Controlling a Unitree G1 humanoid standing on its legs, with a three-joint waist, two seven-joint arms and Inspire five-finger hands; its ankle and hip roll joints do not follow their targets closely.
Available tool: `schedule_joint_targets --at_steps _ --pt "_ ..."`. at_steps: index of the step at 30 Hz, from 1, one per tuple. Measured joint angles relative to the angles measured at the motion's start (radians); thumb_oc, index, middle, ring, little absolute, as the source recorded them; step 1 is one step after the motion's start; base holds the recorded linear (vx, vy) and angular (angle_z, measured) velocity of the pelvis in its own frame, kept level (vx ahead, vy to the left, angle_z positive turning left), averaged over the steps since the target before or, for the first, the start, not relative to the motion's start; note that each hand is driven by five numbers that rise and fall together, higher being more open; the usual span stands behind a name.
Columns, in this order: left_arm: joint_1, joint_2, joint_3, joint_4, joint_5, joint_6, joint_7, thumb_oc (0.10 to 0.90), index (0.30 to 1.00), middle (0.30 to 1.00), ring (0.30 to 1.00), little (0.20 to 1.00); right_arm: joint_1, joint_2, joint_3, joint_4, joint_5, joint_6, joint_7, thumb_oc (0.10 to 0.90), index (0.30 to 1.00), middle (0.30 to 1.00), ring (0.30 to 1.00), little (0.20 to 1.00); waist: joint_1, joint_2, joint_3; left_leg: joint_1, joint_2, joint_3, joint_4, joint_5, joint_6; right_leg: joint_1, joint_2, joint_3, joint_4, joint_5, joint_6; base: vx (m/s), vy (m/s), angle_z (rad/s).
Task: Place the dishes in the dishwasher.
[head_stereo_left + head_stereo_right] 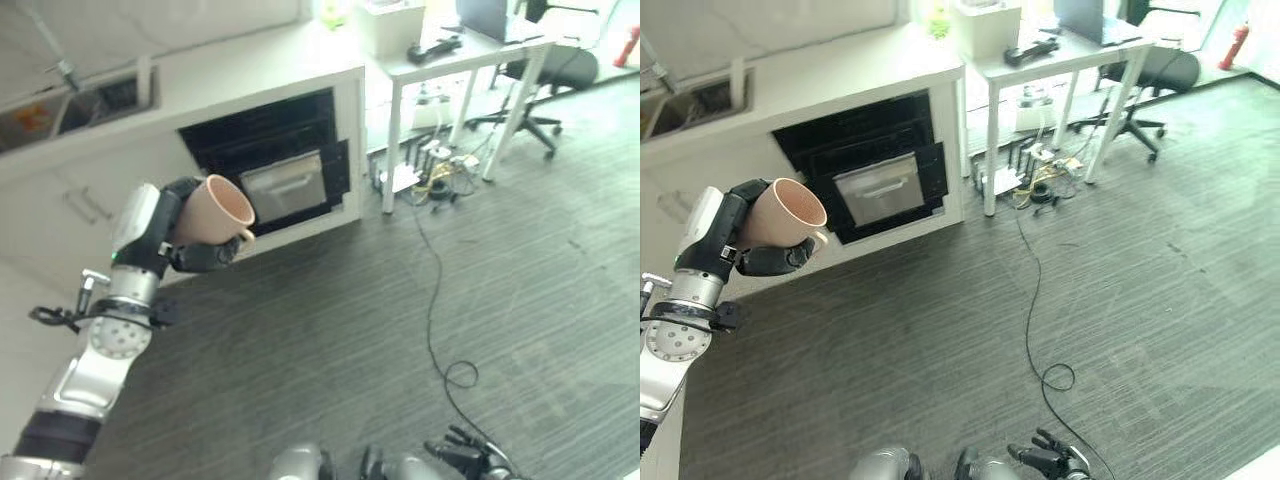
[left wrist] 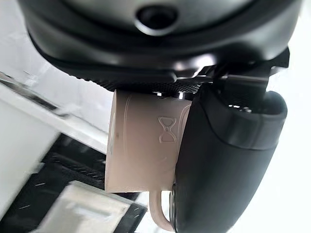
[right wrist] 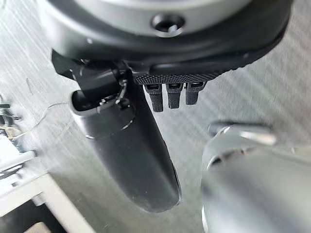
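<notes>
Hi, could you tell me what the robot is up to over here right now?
The robot is loading dishes. Its left hand is curled round a pale pink mug, held up in the air, tipped on its side, in front of the white counter. The dishwasher under that counter shows a dark opening with a silver panel, and the mug is not yet inside it. The right hand hangs low over the grey floor, holding nothing. A white desk and an office chair stand beyond.
</notes>
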Motion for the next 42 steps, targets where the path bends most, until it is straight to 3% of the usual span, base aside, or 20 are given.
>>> schedule_joint_targets --at_steps 2,5,7,8,10,11,13,14,16,17,18,19,20,21,23,25,28,31,38,42 --pt "0.011 -0.054 -0.003 -0.065 0.035 -0.009 0.016 0.4 0.3 0.3 0.3 0.3 -0.012 -0.01 0.029 0.0 0.0 -0.002 -0.002 0.8 0.9 0.9 0.9 0.9 0.025 0.036 0.015 -0.112 0.027 -0.085 -0.052 0.104 -0.017 0.056 0.012 0.041 -0.01 -0.012 0.032 0.51 0.062 -0.66" --pt "0.076 -0.117 -0.002 -0.095 0.088 -0.035 0.017 0.4 0.3 0.3 0.3 0.3 0.004 -0.001 0.045 -0.006 0.0 -0.014 -0.004 0.8 0.9 0.9 0.9 0.9 0.043 0.047 0.017 -0.25 0.093 -0.054 0.079 0.123 -0.023 0.174 -0.012 0.042 -0.064 -0.051 0.074 0.52 0.09 -0.49" --pt "0.136 -0.118 0.0 -0.096 0.113 -0.03 0.012 0.4 0.3 0.3 0.3 0.3 0.058 -0.022 0.042 -0.013 -0.002 -0.029 -0.005 0.8 0.9 0.9 0.9 0.9 0.069 0.065 0.003 -0.157 0.111 -0.002 0.079 -0.007 -0.021 0.298 -0.058 0.051 -0.089 -0.102 0.172 0.6 0.125 -0.8" --pt "0.166 -0.122 0.056 -0.093 0.114 -0.028 0.013 0.4 0.3 0.3 0.3 0.3 0.047 -0.02 0.04 -0.009 -0.009 -0.016 -0.022 0.8 0.9 0.9 0.9 0.9 0.075 0.026 -0.023 -0.141 0.058 0.01 0.146 0.038 -0.022 0.328 -0.139 0.063 -0.064 -0.131 0.215 0.61 0.082 -0.91" --pt "0.16 -0.118 0.077 -0.085 0.114 -0.026 0.009 0.4 0.3 0.3 0.3 0.3 0.029 -0.021 0.038 -0.015 -0.011 -0.016 -0.02 0.8 0.9 0.9 0.9 0.9 0.091 0.015 -0.025 -0.135 0.039 0.023 0.159 0.039 -0.02 0.322 -0.156 0.061 -0.029 -0.107 0.25 0.39 0.092 -0.41" --pt "0.121 -0.101 0.101 -0.073 0.115 -0.028 0.008 0.4 0.3 0.3 0.3 0.3 0.007 -0.001 0.03 -0.017 -0.01 -0.017 -0.018 0.8 0.9 0.9 0.9 0.9 0.101 -0.036 -0.035 -0.091 0.013 0.081 0.144 0.033 0.015 0.296 -0.16 0.041 0.089 -0.058 0.31 0.26 0.106 0.06" --pt "0.098 -0.053 0.105 -0.07 0.114 -0.032 0.006 0.4 0.3 0.3 0.3 0.3 -0.003 0.021 0.022 -0.021 -0.008 -0.032 -0.029 0.8 0.9 0.9 0.9 0.9 0.119 -0.056 -0.034 -0.038 -0.008 0.089 0.146 0.028 0.097 0.2 -0.188 0.103 0.38 -0.01 0.404 0.26 0.071 0.08" --pt "0.096 0.002 0.104 -0.056 0.105 -0.037 -0.004 0.4 0.3 0.3 0.3 0.3 -0.01 0.033 0.017 -0.018 -0.009 -0.037 -0.032 0.8 0.9 0.9 0.9 0.9 0.121 -0.07 -0.039 -0.014 -0.037 0.08 0.145 -0.005 0.15 0.096 -0.165 0.145 0.576 0.066 0.408 0.22 0.016 -0.01" --pt "0.091 0.09 0.101 -0.006 0.104 -0.048 -0.009 0.4 0.3 0.3 0.3 0.3 -0.024 0.05 -0.018 -0.024 -0.008 -0.046 -0.036 0.8 0.9 0.9 0.9 0.9 0.115 -0.047 -0.038 0.009 -0.052 0.075 0.138 -0.002 0.163 -0.09 -0.142 0.134 0.733 0.045 0.365 0.15 -0.072 -0.08" --pt "0.09 0.09 0.101 0.01 0.103 -0.053 -0.008 0.4 0.3 0.3 0.3 0.3 -0.023 0.049 -0.019 -0.023 -0.007 -0.05 -0.044 0.8 0.9 0.9 0.9 0.9 0.101 -0.021 -0.04 0.025 -0.05 0.071 0.119 -0.009 0.174 -0.138 -0.138 0.095 0.679 0.02 0.337 0.14 -0.127 0.16" --pt "0.09 0.086 0.097 0.018 0.104 -0.063 -0.007 0.4 0.3 0.3 0.3 0.3 -0.005 0.045 -0.022 -0.06 -0.019 -0.043 -0.044 0.8 0.9 0.9 0.9 0.9 0.085 0.014 -0.043 0.062 -0.051 0.068 0.045 0.006 0.148 -0.194 -0.14 0.041 0.507 -0.013 0.274 0.11 -0.139 0.43" --pt "0.086 0.083 0.092 0.015 0.104 -0.072 -0.006 0.4 0.3 0.3 0.3 0.3 0.015 0.052 -0.013 -0.078 -0.021 -0.044 -0.044 0.8 0.9 0.9 0.9 0.9 0.065 0.013 -0.041 0.088 -0.062 0.077 0.005 -0.027 0.05 -0.216 -0.157 0.008 0.286 0.015 0.237 0.14 -0.158 0.75" --pt "0.064 0.11 0.088 0.011 0.105 -0.086 -0.002 0.4 0.3 0.3 0.3 0.3 0.024 0.069 -0.012 -0.082 -0.021 -0.058 -0.044 0.8 0.9 0.9 0.9 0.9 0.05 -0.017 -0.032 0.033 -0.065 0.024 0.16 -0.051 0.15 -0.23 -0.209 0.051 0.155 0.056 0.276 0.17 -0.177 0.7" --pt "0.049 0.113 0.085 0.003 0.106 -0.091 0.004 0.4 0.3 0.3 0.3 0.3 0.03 0.056 -0.015 -0.096 -0.021 -0.075 -0.044 0.8 0.9 0.9 0.9 0.9 0.044 -0.004 -0.027 0.046 -0.055 -0.028 0.203 -0.089 0.238 -0.235 -0.22 0.083 0.094 0.091 0.327 0.2 -0.214 0.22" --pt "0.054 0.082 0.054 0.001 0.107 -0.078 0.034 0.4 0.3 0.3 0.3 0.3 0.019 0.057 -0.014 -0.082 -0.022 -0.057 -0.047 0.8 0.9 0.9 0.9 0.9 0.065 -0.028 -0.038 0.085 -0.075 0.0 0.21 -0.119 0.214 -0.243 -0.245 0.144 -0.005 0.159 0.286 0.22 -0.267 -0.1" --pt "0.036 0.073 0.018 -0.006 0.107 -0.073 0.044 0.4 0.3 0.3 0.3 0.3 0.023 0.056 -0.025 -0.076 -0.022 -0.058 -0.044 0.8 0.9 0.9 0.9 0.9 0.035 -0.042 -0.04 0.081 -0.11 -0.047 0.213 -0.125 0.224 -0.249 -0.246 0.2 -0.029 0.224 0.316 0.27 -0.306 0.69" --pt "0.036 0.072 -0.049 -0.01 0.168 -0.04 0.053 0.4 0.3 0.3 0.3 0.3 0.022 0.069 -0.034 -0.047 -0.02 -0.043 -0.054 0.8 0.9 0.9 0.9 0.9 0.015 -0.016 -0.033 0.135 -0.139 -0.128 0.185 -0.129 0.232 -0.177 -0.211 0.272 -0.011 0.215 0.303 0.3 -0.406 0.76" --pt "0.031 0.124 -0.035 -0.098 0.2 0.044 0.055 0.4 0.3 0.3 0.3 0.3 0.014 0.065 -0.034 -0.039 -0.021 -0.017 -0.056 0.8 0.9 0.9 0.9 0.9 0.062 -0.023 -0.038 0.22 -0.133 -0.15 0.082 -0.108 0.213 -0.138 -0.17 0.146 0.0 0.168 0.27 0.22 -0.377 0.27" --pt "0.033 0.132 0.063 -0.174 0.2 0.079 0.061 0.4 0.3 0.3 0.3 0.3 -0.016 0.023 -0.045 0.03 -0.023 -0.021 -0.063 0.8 0.9 0.9 0.9 0.9 0.067 -0.032 -0.043 0.241 -0.076 -0.116 0.042 -0.029 0.077 -0.101 -0.135 0.092 -0.004 0.137 0.191 0.06 -0.185 0.09" --pt "0.035 0.152 0.065 -0.174 0.191 0.077 0.065 0.4 0.3 0.3 0.3 0.3 -0.01 -0.015 -0.057 0.033 -0.045 -0.022 -0.044 0.8 0.9 0.9 0.9 0.9 0.06 -0.03 -0.043 0.241 -0.051 -0.1 0.023 -0.004 0.041 -0.103 -0.115 0.073 0.003 0.117 0.166 0.07 -0.128 0.1"
